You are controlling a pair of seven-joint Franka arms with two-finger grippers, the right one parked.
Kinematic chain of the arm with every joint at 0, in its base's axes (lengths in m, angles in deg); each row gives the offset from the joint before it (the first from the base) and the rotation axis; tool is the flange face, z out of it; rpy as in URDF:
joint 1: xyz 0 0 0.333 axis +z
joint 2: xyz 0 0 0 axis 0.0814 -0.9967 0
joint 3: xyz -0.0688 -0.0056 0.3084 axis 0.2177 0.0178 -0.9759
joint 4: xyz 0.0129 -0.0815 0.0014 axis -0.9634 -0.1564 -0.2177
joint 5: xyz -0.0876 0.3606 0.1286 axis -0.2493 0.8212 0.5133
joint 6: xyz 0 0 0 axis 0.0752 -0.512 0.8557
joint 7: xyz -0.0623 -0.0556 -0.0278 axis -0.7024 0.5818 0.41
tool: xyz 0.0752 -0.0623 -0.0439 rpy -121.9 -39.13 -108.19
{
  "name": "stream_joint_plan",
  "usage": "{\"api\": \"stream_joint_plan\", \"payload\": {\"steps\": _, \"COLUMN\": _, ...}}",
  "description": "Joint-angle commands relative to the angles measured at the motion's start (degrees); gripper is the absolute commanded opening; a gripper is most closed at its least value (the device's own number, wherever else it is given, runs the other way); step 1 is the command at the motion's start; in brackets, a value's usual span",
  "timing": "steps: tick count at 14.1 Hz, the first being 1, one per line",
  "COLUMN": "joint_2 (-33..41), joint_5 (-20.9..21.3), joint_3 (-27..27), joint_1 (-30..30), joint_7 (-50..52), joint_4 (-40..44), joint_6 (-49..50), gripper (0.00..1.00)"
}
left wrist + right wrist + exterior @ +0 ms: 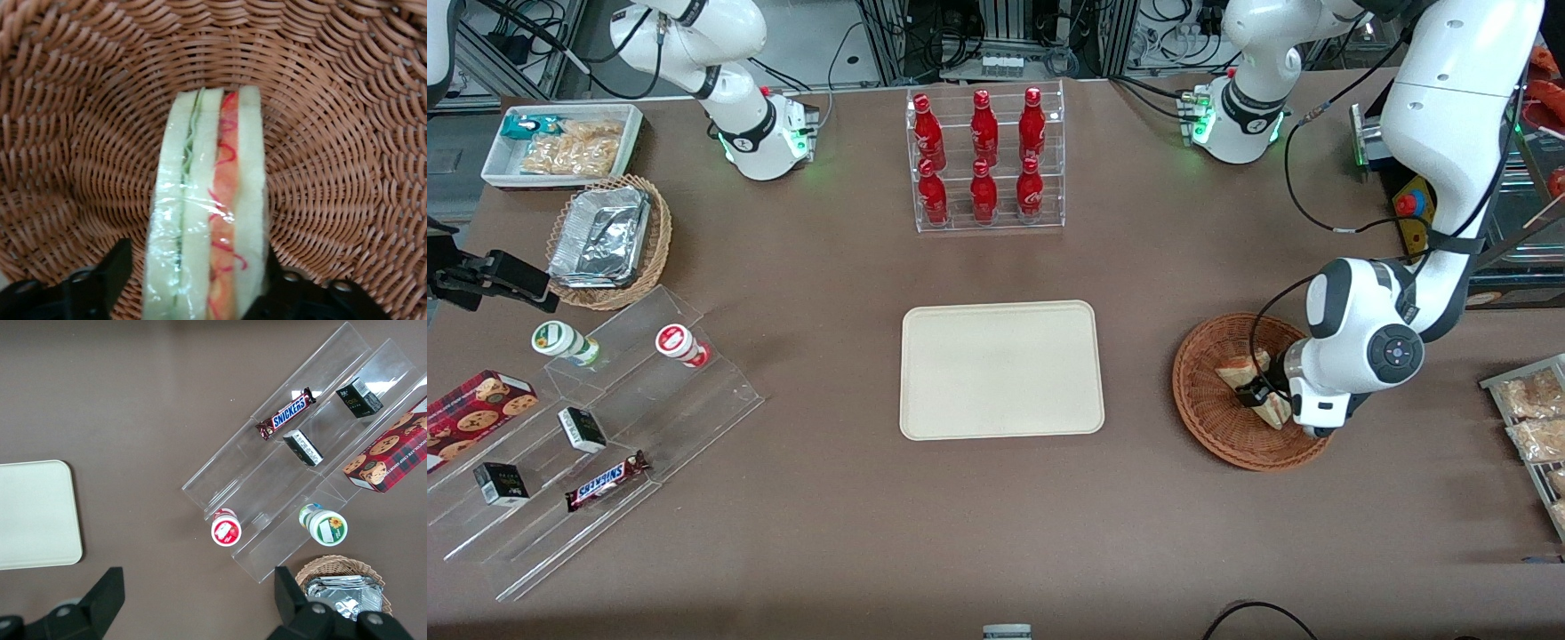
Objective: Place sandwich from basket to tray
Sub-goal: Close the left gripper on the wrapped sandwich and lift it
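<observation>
**Jaws astride the sandwich, lift still to come**

The step in hand is the grasp. The gripper [1259, 393] is down inside the basket [1209, 427], which sits on the tabletop [827, 533] toward the working arm's end, well apart from the tray [1000, 369]. The wrist view shows the sandwich [207, 213] standing on edge in the basket, cut side up, wrapped in clear film, with green filling in 1 layer and red-pink in the other. The 2 fingers [100, 283] sit on either side of it: one looks to be touching the bread, the other has a sliver of wicker showing between it and the wedge. So the jaws are open around the sandwich, not yet clamped on it, as far as I can judge.

In the front view part of the same wedge [1240, 372] shows in the basket just beside the gripper, farther from the camera.

Next, the jaws need to close gently, since soft bread will squash and film may slip. Then a straight lift clear of the basket rim, and a sideways carry to the tray, which lies bare
</observation>
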Motion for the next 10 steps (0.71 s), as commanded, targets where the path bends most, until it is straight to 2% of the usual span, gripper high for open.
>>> {"api": "stream_joint_plan", "payload": {"steps": 1, "joint_2": 1.1, "joint_5": 0.2, "joint_3": 0.5, "joint_1": -0.8, "joint_7": 1.1, "joint_4": 1.4, "joint_6": 0.4, "gripper": 0.09}}
{"api": "stream_joint_plan", "payload": {"steps": 6, "joint_2": 0.7, "joint_5": 0.2, "joint_3": 0.6, "joint_1": -8.3, "joint_7": -0.6, "joint_4": 9.8, "joint_6": 5.6, "gripper": 0.08}}
{"api": "stream_joint_plan", "payload": {"steps": 10, "joint_2": -3.1, "joint_5": 0.3, "joint_3": 0.6, "joint_1": -19.2, "joint_7": -2.2, "joint_4": 15.6, "joint_6": 5.0, "gripper": 0.08}}
